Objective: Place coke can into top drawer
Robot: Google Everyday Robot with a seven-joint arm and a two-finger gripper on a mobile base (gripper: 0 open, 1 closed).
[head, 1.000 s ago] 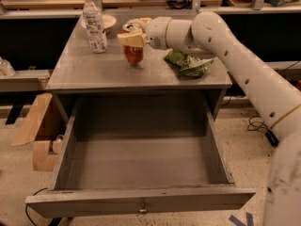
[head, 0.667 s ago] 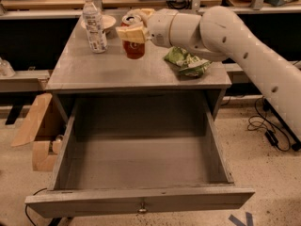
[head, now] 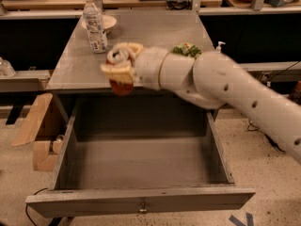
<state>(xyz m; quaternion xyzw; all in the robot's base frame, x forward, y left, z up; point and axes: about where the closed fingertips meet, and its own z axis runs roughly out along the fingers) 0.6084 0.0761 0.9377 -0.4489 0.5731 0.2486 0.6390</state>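
Nearest is the top drawer, pulled fully out, its flat front panel carrying a small round knob at the centre; inside, only its own grey floor and side walls show. On the ground to its left stands a cardboard box with its flaps open. Above the far part of the drawer opening, at the near edge of the grey surface, the gripper hangs in the air at the end of the white arm, which reaches in from the right. Its fingers are closed around the coke can, whose red lower part shows beneath them, left of centre and clear of both surface and drawer. Farther back on the surface, a green packet peeks over the arm. At the far left corner a clear water bottle stands upright, just in front of a pale shallow dish.
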